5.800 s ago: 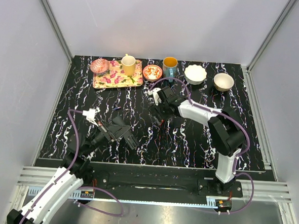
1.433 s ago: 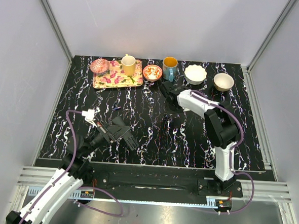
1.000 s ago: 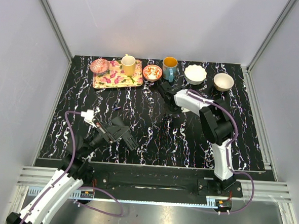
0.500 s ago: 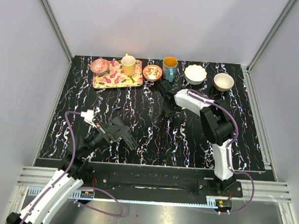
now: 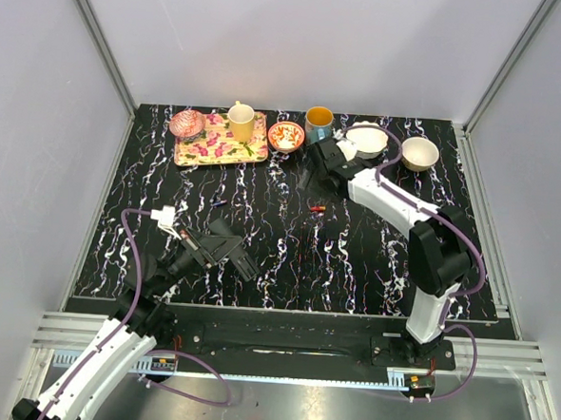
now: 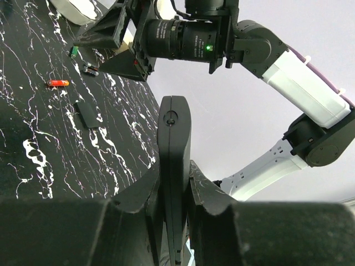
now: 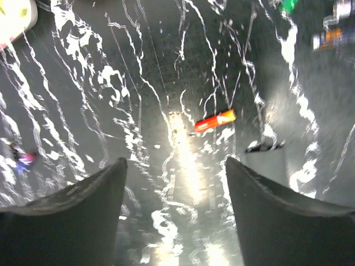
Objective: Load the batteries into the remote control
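My left gripper [image 5: 223,246] is shut on the remote control [image 5: 245,263], a slim black bar held edge-on between the fingers [image 6: 143,194] in the left wrist view, where the remote control [image 6: 174,166] stands upright. A red battery [image 5: 317,207] lies on the black marbled table, apart from both grippers. My right gripper [image 5: 308,176] hovers open just beyond it, near the blue cup. In the right wrist view the right gripper [image 7: 176,166] holds nothing, with the red battery [image 7: 215,120] and a dark battery [image 7: 265,146] lying on the table beyond its tips.
Along the far edge stand a floral tray [image 5: 221,144] with a yellow cup [image 5: 240,122], a pink bowl [image 5: 187,123], a red patterned bowl [image 5: 285,136], a blue cup [image 5: 318,125], a white bowl [image 5: 367,139] and a beige bowl [image 5: 419,154]. A flat black cover [image 6: 86,113] lies near the red battery [image 6: 57,83].
The right gripper opened, left the red battery on the table mid-way, and drew back toward the far cups. The left arm with the remote has not moved.
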You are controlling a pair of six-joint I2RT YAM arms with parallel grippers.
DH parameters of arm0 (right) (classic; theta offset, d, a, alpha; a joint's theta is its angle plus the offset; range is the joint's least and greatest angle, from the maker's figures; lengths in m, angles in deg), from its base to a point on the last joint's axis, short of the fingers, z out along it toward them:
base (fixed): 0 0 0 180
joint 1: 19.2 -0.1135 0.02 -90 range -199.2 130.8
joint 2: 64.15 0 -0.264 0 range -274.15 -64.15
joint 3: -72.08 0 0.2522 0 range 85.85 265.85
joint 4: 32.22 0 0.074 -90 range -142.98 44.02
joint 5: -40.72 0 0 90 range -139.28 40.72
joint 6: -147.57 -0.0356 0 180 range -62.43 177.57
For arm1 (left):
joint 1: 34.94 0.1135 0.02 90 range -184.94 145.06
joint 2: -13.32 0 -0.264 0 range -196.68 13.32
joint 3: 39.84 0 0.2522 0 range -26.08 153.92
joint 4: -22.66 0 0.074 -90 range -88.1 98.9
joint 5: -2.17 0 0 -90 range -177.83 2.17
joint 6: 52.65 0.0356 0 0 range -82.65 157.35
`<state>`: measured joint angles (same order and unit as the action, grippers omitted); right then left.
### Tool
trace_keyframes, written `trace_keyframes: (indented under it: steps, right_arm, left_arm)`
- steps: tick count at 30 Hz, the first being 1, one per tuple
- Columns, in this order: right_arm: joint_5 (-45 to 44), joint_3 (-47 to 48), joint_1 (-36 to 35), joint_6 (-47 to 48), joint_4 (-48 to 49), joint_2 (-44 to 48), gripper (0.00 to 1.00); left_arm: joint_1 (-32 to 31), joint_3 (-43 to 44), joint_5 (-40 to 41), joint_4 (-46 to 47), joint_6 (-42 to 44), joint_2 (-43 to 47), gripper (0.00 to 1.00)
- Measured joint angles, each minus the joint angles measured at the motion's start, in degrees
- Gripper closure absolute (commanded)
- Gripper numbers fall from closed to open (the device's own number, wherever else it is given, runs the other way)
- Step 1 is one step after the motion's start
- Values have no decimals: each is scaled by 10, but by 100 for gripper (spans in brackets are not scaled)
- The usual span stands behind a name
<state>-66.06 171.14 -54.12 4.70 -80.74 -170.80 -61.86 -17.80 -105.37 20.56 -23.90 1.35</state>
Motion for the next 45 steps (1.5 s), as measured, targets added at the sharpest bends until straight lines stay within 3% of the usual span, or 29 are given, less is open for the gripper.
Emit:
trace_keyframes:
  steps: [4, 10, 16, 31, 45]
  right_arm:
    - [23, -35, 0, 181, 50, -1, 0]
    - [59, -61, 0, 313, 74, -50, 3]
    - [64, -50, 0, 388, 84, -84, 6]
    - [74, -30, 20, 416, 88, -107, 20]
    - [89, -30, 34, 411, 99, -112, 43]
  left_arm:
    - [0, -1, 0, 5, 5, -12, 100]
    - [0, 0, -21, 29, 13, -89, 100]
    - [0, 0, -25, 36, 17, -94, 100]
    - [0, 0, -27, 51, 19, -108, 100]
    - [0, -2, -28, 73, 17, -118, 100]
